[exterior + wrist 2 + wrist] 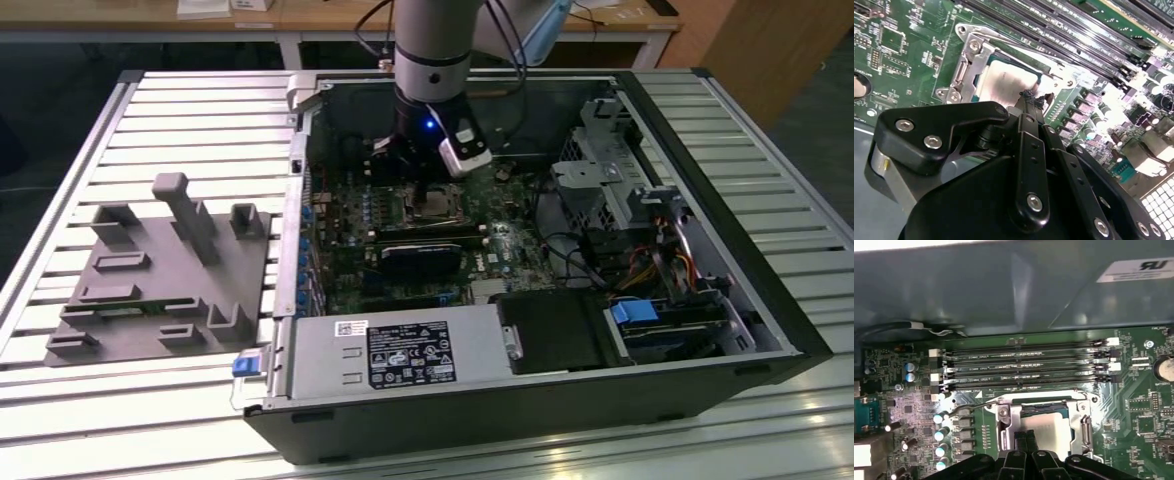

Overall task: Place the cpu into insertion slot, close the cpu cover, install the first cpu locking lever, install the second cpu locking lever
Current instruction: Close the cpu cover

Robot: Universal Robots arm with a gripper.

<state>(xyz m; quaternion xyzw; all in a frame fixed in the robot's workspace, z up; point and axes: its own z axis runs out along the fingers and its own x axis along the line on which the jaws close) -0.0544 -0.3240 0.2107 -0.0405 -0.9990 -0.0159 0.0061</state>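
We list by colour:
- the fingers (1029, 122): matt black.
- the cpu (1004, 82), just ahead of the fingers: silver-grey top.
- the cpu cover (966, 65), framing it: bright silver.
- the circuit board (909, 60), on every side of the fingers: green, speckled with small silver and black parts.
- the memory slots (1024, 371), beyond the cpu from the fingers: black parallel stripes.
- the case (534, 425): black.
- the counter (187, 110): pale grey, ribbed in long slats.
- the fixture block (147, 280), well apart from the fingers: plain grey.

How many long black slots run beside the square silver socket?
4. The long black memory slots lie in parallel rows on the green circuit board: one nearest the grey metal panel, two in between, one next to the silver-rimmed square socket.
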